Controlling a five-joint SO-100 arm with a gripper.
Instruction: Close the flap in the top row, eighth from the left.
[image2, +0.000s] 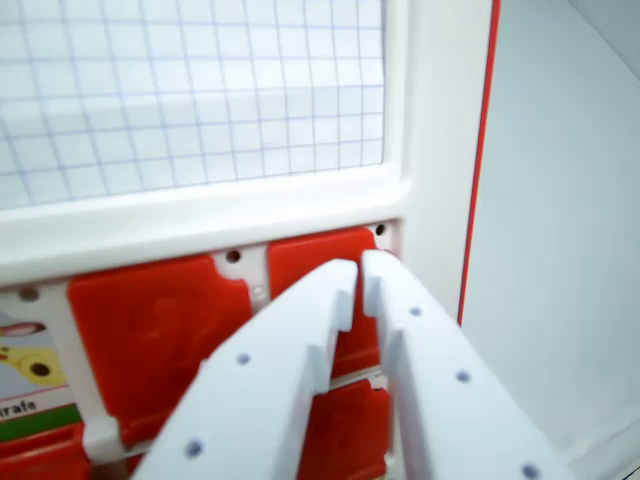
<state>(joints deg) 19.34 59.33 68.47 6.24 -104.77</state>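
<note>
The wrist view looks closely at a white plastic game board (200, 215) with rows of red flaps. The white gripper (358, 272) fills the lower middle of the picture, its two fingers nearly pressed together, with only a thin slit between the tips and nothing pinched in it. The tips lie over the red flap (305, 258) at the end of the top row, the one nearest the board's corner on the wrist view's right; whether they touch it cannot be told. That flap lies flat with its plain red back showing, mostly hidden behind the fingers.

Just beside it, toward the wrist view's left, a second red flap (150, 335) also lies flat in its white frame. Further left of that flap, at the picture's edge, a picture card (28, 380) with a yellow drawing, some lettering and a green band is partly in view. Below the end flap, a lower red flap (345, 435) shows between the fingers.

Above the flaps, beyond the board's raised white rim, sits a gridded panel (190, 90) of pale blue squares. On the wrist view's right a thin red edge strip (478, 160) runs down beside the board, and past it lies a plain pale grey surface (560, 250).
</note>
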